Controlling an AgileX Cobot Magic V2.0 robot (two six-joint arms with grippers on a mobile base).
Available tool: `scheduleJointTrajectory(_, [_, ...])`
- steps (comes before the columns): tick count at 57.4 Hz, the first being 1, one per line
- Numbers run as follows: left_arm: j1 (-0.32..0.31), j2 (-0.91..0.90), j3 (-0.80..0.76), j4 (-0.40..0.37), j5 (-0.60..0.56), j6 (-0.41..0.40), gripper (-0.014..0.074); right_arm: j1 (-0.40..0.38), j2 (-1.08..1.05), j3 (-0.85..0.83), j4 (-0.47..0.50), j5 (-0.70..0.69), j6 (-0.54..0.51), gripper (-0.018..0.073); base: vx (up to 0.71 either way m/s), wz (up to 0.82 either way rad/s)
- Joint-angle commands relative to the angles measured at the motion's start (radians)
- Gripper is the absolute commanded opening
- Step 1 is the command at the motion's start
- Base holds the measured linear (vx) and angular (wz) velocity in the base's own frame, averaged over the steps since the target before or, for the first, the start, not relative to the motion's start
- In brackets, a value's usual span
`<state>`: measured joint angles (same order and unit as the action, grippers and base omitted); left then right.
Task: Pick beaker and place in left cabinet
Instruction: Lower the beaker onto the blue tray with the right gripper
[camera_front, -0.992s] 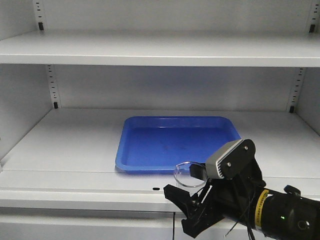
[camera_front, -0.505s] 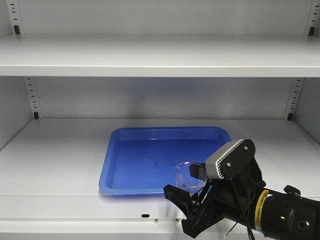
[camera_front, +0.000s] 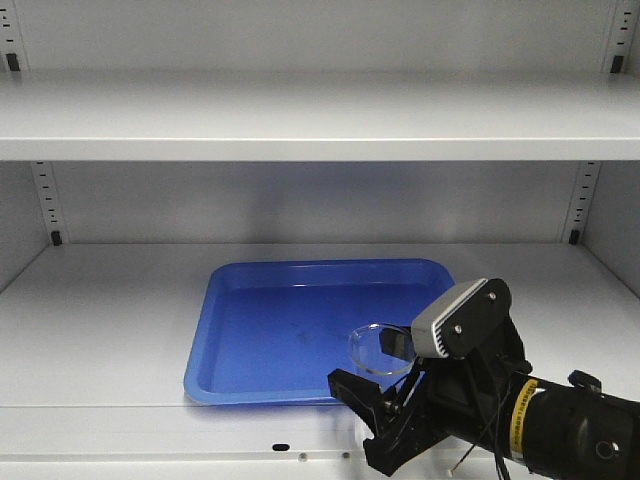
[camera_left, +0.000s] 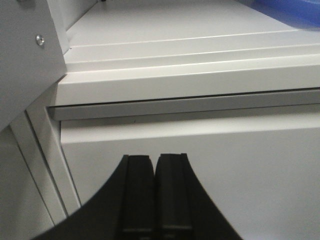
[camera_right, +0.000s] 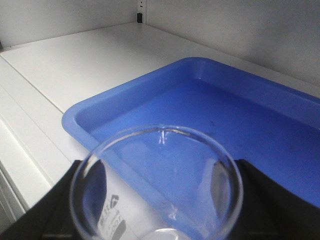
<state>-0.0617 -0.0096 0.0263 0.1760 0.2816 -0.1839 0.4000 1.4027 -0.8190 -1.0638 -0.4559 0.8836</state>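
Note:
My right gripper (camera_front: 385, 395) is shut on the small clear glass beaker (camera_front: 375, 350) and holds it upright in front of the shelf edge. In the right wrist view the beaker's flared rim (camera_right: 160, 135) fills the lower frame, with black fingers (camera_right: 270, 200) on both sides of it. The left cabinet (camera_front: 320, 110) is pale grey with wide shelves and slotted strips in its back corners. My left gripper (camera_left: 155, 162) is shut and empty, low in front of the cabinet's lower front panel.
A blue tray (camera_front: 300, 330) lies on the middle shelf, also seen in the right wrist view (camera_right: 240, 115). The beaker hangs in front of the tray's near edge. The shelf's front lip (camera_left: 190, 80) is above the left gripper.
The view has shifted to the right and slightly up, so the tray and shelf have slid left in the frame. The right gripper still holds the beaker in the same pose.

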Motion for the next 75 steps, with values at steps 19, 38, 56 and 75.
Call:
scheduleJointTrajectory(19, [-0.001,-0.017,-0.009,-0.002,-0.083,-0.003,0.0004,-0.004,-0.034,-0.033,0.035,-0.243,-0.007,0.0226,0.0,0.0])
scheduleJointTrajectory(38, [-0.001,-0.017,-0.009,-0.002,-0.083,-0.003,0.0004,-0.004,-0.034,-0.033,0.077,-0.199,-0.046,0.0226,0.0,0.0])
scheduleJointTrajectory(56, [-0.001,-0.017,-0.009,-0.002,-0.083,-0.003,0.0004,-0.004,0.104,-0.185,0.404,-0.029,-0.389,0.0226,0.0,0.0])
scheduleJointTrajectory(75, [-0.001,-0.017,-0.009,-0.002,-0.083,-0.003,0.0004,-0.004,0.385,-0.36,0.485,-0.089,-0.392,0.023,0.0,0.0])
